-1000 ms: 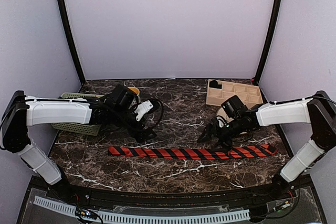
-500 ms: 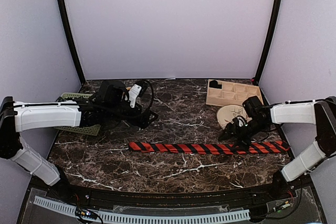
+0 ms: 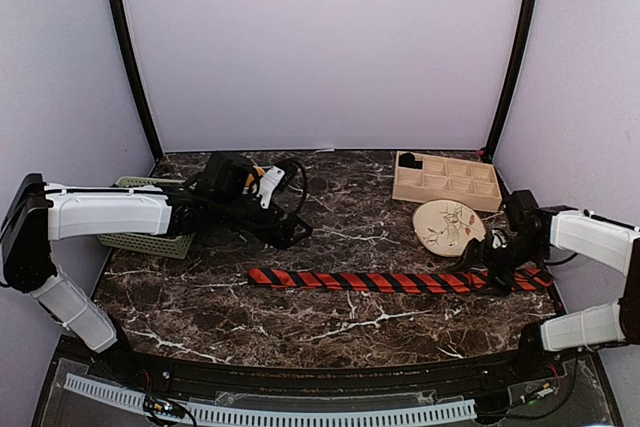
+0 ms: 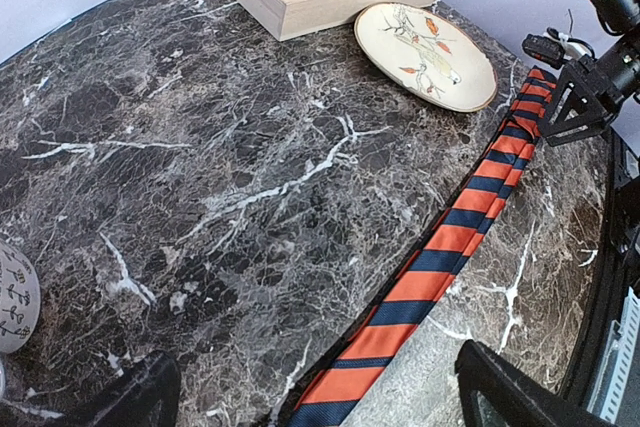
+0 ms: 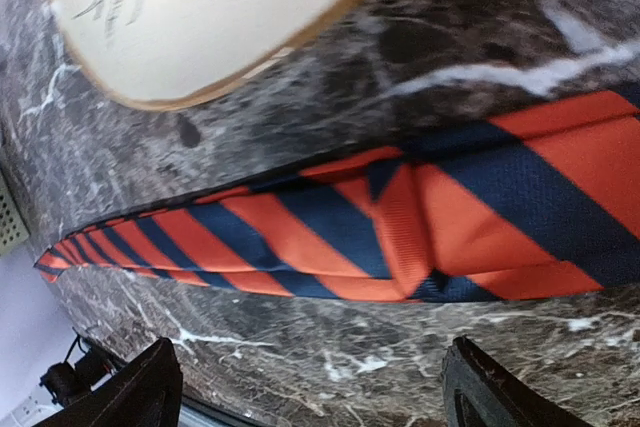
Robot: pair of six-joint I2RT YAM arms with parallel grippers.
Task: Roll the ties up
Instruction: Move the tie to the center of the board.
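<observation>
Black fingertips of the right gripper (image 5: 310, 387) spread well apart, clamped on nothing, low over the marble table (image 5: 520, 37). Just ahead of them, the tie (image 5: 300, 237): orange-red and dark diagonal stripes, flat on the stone, with a small fold across the cloth where one layer laps over another. Beyond the tie, the rim of a cream plate (image 5: 200, 7), near the fabric but not touching it.

Left gripper (image 4: 320, 402) likewise wide open and empty, poised above the stone, the tie's left end visible between its tips at the bottom edge of its wrist view.

Seen from overhead: tie stretched out straight, left to right, across the near middle of the table; right end beside the right gripper at the table's right edge, left end just nearer than the left gripper. Plate painted with a bird on a branch, lying just behind the tie's right part. Farther back at the right, a pale wooden box (image 3: 445, 179) divided into compartments, something black in one far corner cell. At the left edge, a green slotted basket (image 3: 145, 242), partly hidden under the left arm.
</observation>
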